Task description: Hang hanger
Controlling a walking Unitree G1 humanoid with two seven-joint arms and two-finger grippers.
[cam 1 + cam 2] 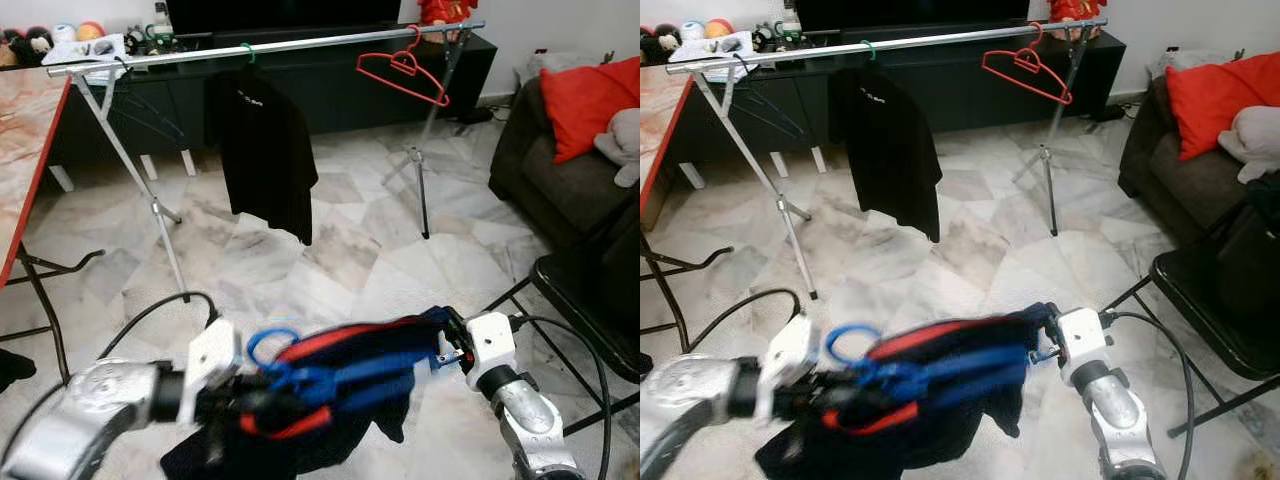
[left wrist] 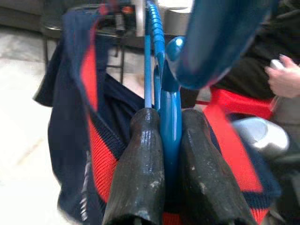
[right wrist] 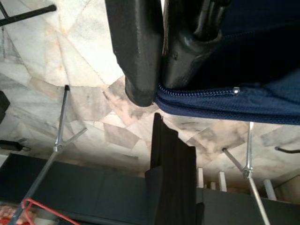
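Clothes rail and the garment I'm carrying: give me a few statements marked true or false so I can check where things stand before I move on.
1. The left gripper is shut on the blue hanger. True.
2. The right gripper is open and away from the navy garment. False: it is pinching the garment's edge.
3. A black shirt hangs on the rail. True.
4. The red hanger on the rail carries a shirt. False: it hangs bare.
5. The blue hanger is already on the rail. False: it is held low in front of the robot.
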